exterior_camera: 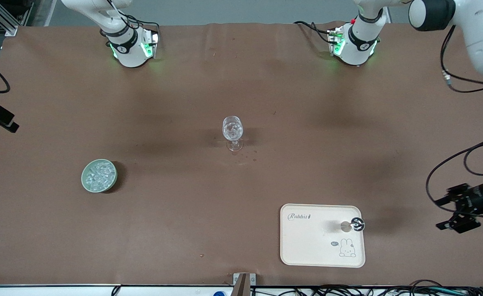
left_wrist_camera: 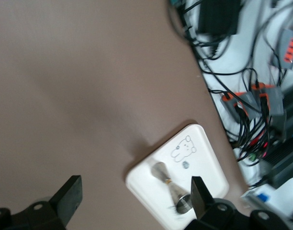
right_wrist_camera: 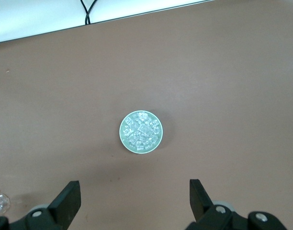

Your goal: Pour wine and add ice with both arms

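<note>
The ice (right_wrist_camera: pixel 140 132) fills a green bowl (exterior_camera: pixel 82 177), mid-frame in the right wrist view, straight below the right gripper (right_wrist_camera: pixel 132 203), fingers wide apart. The left gripper (left_wrist_camera: pixel 134 191), wide too, hangs over the table beside the tray (left_wrist_camera: pixel 208 163).

Even, soft overhead light across the brown tabletop (exterior_camera: pixel 175 230), with broad, faint shadows smudged over its middle. The glass (exterior_camera: pixel 233 133) glints and casts a pale shadow; the bowl (exterior_camera: pixel 98 176) throws a dark crescent. Green lamps glow at both bases. The left wrist view is smeared with motion blur; the right wrist view is crisp, its ice (right_wrist_camera: pixel 141 132) sparkling.
</note>
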You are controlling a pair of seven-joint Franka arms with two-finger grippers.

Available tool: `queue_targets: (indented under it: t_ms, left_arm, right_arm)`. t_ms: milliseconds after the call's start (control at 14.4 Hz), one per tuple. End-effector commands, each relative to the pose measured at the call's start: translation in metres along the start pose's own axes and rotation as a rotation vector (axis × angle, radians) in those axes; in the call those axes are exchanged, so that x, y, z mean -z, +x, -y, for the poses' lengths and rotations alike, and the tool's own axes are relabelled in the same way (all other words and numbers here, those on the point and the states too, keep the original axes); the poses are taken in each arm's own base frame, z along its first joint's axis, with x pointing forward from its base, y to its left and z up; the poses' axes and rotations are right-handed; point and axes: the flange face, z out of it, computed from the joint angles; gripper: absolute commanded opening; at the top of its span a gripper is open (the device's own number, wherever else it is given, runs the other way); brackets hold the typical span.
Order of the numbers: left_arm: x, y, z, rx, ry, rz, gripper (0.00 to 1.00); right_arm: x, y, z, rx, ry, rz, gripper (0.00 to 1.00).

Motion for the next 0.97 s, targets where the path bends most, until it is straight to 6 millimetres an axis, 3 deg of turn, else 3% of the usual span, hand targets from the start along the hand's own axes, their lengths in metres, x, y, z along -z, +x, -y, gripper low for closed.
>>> queue_targets:
  t_ms: [0,139,278,486,624,902]
  left_arm:
    - [0.058,-0.041,-0.026,-0.316,0.122,-0.043,1.0]
    - [0.09,-0.07,-0.04,-0.452,0.2,-0.051,1.0]
    - [0.121,-0.113,-0.061,-0.607,0.277,-0.044,1.0]
    - [0.167,-0.163,-0.076,-0.701,0.321,-0.033,1.0]
    - [0.19,-0.197,-0.08,-0.804,0.358,0.008,0.99]
    - [0.217,-0.236,-0.065,-0.841,0.367,0.028,0.99]
  right_arm:
    - [0.005,-0.007,0.006,0.02,0.02,0.018,1.0]
    - [0.005,-0.01,0.016,0.026,0.023,0.021,1.0]
    - [0.004,-0.01,0.02,0.025,0.033,0.018,1.0]
    - [0.004,-0.009,0.02,0.027,0.036,0.012,1.0]
    - [0.004,-0.009,0.02,0.031,0.035,0.014,1.0]
    - [0.005,-0.009,0.01,0.111,0.016,0.021,1.0]
